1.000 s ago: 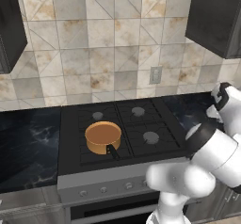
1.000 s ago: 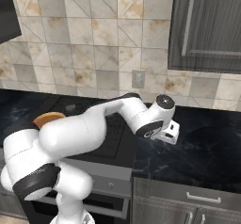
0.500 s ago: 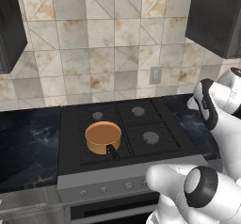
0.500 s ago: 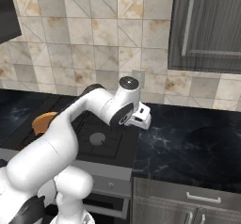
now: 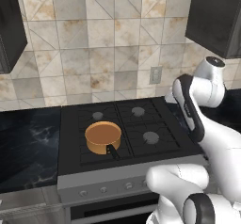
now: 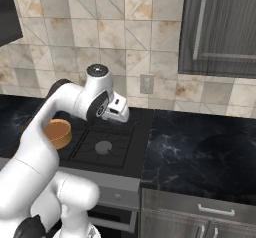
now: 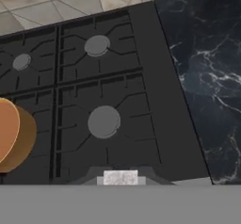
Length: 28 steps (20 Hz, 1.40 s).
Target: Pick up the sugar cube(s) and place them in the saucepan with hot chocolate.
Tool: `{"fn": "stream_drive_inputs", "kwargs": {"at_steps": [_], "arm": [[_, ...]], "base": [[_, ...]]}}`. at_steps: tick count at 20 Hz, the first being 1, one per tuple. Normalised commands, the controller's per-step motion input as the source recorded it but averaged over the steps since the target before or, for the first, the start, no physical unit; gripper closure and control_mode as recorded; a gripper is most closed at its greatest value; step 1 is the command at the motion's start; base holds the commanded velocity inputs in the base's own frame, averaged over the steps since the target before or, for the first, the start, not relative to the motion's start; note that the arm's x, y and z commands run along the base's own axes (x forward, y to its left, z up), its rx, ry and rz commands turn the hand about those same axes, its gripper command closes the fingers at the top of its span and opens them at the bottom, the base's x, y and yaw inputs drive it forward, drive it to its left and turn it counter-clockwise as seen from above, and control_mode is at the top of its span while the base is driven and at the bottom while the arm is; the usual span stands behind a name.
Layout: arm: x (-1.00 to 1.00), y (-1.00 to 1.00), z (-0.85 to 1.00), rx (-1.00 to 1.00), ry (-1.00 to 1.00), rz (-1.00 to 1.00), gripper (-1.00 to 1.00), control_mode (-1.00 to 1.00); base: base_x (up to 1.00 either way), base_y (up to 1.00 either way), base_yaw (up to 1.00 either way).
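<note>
One saucepan (image 5: 103, 137) on the stove's (image 5: 141, 148) front-left burner; hand view shows three grey burner caps (image 7: 103, 121); one sugar cube (image 7: 120, 177) between the gripper (image 7: 120, 180) fingertips — held; right base view shows the gripper above the stove's right side.

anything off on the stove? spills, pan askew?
Nothing stands out. The saucepan sits upright on the front-left burner of the stove, handle toward the front, no spill around it. The burner grates look even. In the hand view a small whitish-grey block sits at the bottom centre; it may be a sugar cube, but I cannot tell for sure.
</note>
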Motion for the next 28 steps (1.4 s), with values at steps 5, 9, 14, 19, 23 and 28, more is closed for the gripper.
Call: {"fn": "stream_drive_inputs", "kwargs": {"at_steps": [5,9,14,19,23,28], "arm": [[0.0,0.97,0.11,0.0,0.0,0.15,1.0,-1.0],[0.0,1.0,0.0,0.0,0.0,0.22,1.0,-1.0],[0.0,1.0,0.0,0.0,0.0,0.21,1.0,-1.0],[0.0,0.94,0.1,-0.02,0.0,0.18,1.0,-1.0],[0.0,0.39,0.01,-0.09,0.0,0.09,1.0,-1.0],[0.05,0.0,-0.07,-0.07,0.0,0.01,1.0,-1.0]], "base": [[0.0,0.0,0.0],[0.0,0.0,0.0],[0.0,0.0,0.0],[0.0,0.0,0.0],[0.0,0.0,0.0],[0.0,0.0,0.0]]}}
